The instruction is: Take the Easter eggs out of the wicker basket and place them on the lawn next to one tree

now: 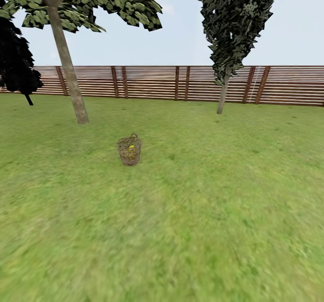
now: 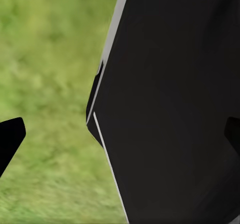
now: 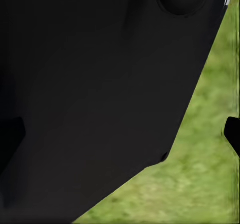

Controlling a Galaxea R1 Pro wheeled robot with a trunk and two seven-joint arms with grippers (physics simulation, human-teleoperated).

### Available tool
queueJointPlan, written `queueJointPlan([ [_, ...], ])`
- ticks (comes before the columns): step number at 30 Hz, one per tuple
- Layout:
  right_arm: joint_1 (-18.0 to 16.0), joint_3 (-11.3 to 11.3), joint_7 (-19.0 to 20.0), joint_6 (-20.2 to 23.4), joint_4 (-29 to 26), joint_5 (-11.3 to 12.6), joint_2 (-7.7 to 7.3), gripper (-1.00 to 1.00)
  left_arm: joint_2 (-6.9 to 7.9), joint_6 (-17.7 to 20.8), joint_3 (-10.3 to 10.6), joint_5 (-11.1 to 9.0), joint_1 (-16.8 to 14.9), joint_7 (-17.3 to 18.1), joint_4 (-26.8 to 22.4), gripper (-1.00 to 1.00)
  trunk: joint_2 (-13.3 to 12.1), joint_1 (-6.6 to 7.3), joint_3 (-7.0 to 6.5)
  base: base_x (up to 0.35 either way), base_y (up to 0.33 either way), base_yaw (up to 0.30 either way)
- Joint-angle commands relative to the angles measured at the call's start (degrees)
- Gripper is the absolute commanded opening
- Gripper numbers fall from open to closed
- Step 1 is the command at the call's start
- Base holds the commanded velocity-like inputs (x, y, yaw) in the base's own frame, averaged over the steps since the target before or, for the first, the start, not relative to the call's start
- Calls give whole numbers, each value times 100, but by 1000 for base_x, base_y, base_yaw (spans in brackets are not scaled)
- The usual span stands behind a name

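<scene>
Landmark: wicker basket [image 1: 129, 150], upright on the lawn [image 1: 180, 230], well ahead of the robot.
Easter eggs: a yellow patch [image 1: 131, 147] shows inside the basket rim; the count cannot be read at this range.
Candidate tree: pale-trunked tree [image 1: 67, 63], behind and left of the basket, near it.
Other tree: dark, thin-trunked tree [image 1: 223, 90], behind and right of the basket, well apart.
Boundary: slatted wooden fence [image 1: 180, 83], beyond both trees.
Left gripper [image 2: 120, 134]: dark fingertips sit at both edges of the wrist view, jaws spread wide, nothing held; dark robot body behind.
Right gripper [image 3: 120, 131]: same, spread wide and empty.
Stage (judged): approach; no egg removed.
Risk 1: base driven too close knocks the light basket over, scattering eggs.
Risk 2: stopping short leaves the basket beyond arm reach.
Risk 3: eggs split between trees; commit to the nearer one.
</scene>
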State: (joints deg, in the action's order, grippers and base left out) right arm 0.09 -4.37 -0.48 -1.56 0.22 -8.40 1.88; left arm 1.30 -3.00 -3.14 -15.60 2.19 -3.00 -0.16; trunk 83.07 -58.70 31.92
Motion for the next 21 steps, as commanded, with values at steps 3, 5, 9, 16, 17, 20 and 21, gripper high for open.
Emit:
queueJointPlan([
  [3, 0, -39, -5, -19, 8, -9, 7, 100, 1, -17, -30, -9, 1, -8, -1, 100, 1, -3, 3, 249, -230, 33],
  [5, 0, -38, -5, -19, 10, -6, 15, 100, 2, -17, -30, -11, 1, -8, -1, 100, 1, -3, 3, 250, -229, 16],
  [9, 0, -38, -5, -20, 11, -4, 20, 100, 1, -17, -29, -12, 1, -8, -1, 100, 1, -3, 3, 251, -228, 7],
  [16, 5, -45, -5, -20, 27, -23, 21, 100, 2, -24, -35, -19, 1, -8, -1, 100, 1, -3, 3, 251, -226, 101],
  [17, 6, -44, -5, -20, 31, -25, 16, 100, 2, -25, -36, -20, 1, -8, -1, 100, 1, -3, 3, 252, -224, 202],
  [20, 7, -40, -5, -20, 41, -23, 5, 100, 1, -25, -37, -21, 1, -8, -1, 100, 1, -3, 3, 252, -224, 125],
  [21, 8, -39, -5, -20, 43, -22, 7, 100, 1, -25, -37, -21, 1, -8, -1, 100, 1, -3, 3, 252, -224, 72],
])
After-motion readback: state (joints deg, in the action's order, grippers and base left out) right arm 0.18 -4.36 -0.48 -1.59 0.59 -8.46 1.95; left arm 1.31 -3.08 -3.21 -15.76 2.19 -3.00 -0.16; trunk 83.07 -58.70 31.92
